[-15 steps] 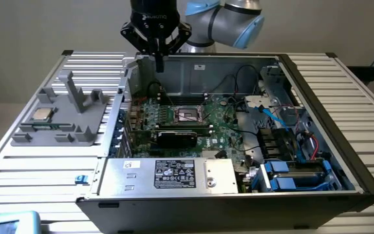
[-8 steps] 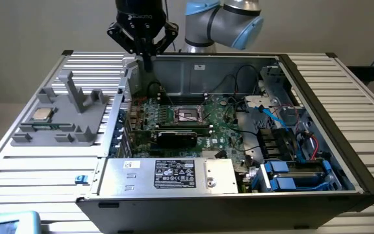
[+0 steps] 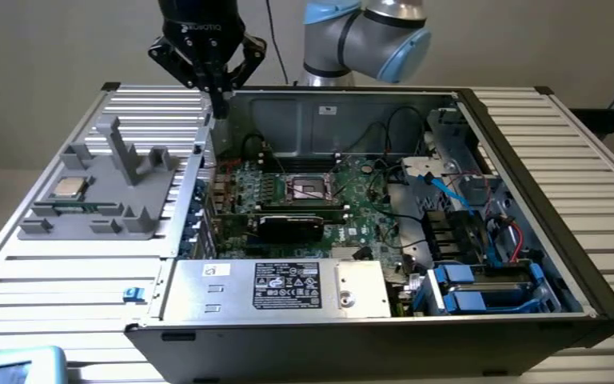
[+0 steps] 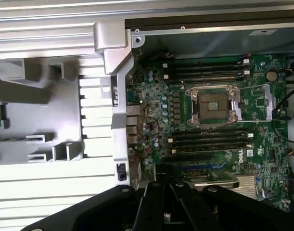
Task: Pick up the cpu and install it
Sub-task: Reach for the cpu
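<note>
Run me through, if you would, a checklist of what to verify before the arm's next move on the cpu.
1. Cpu lies flat and uncovered on the grey holder: ok.
2. Gripper carries nothing: ok.
3. Jaws open for a grasp: not ok, they are shut.
4. Gripper above the cpu: not ok; it hangs over the case rear corner, to the exterior view's right of the cpu.
5. Socket has no chip in it: ok.
6. Cpu's orientation matches the socket: cannot tell.
</note>
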Available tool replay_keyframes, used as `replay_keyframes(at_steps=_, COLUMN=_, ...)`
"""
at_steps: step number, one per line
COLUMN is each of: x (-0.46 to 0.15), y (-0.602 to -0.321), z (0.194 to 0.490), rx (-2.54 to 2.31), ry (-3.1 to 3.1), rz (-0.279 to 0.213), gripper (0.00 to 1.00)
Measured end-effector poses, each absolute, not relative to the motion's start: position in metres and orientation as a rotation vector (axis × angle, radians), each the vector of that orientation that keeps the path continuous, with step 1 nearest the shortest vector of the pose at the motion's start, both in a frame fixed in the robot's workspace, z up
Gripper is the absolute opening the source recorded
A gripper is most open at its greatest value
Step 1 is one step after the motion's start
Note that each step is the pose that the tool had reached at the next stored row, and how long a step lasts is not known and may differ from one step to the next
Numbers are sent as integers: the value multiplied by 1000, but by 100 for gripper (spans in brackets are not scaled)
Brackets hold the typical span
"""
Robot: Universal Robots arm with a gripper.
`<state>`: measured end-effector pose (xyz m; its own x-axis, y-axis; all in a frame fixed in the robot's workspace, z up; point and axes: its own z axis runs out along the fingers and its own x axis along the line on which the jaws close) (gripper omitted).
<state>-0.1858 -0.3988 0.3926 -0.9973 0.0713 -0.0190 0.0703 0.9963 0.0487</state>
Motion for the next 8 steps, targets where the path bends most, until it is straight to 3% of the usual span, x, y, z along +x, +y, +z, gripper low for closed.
replay_keyframes(at_steps=8, x=-212, y=-399, z=393, rx=110, ry=3118, rz=75, gripper=11)
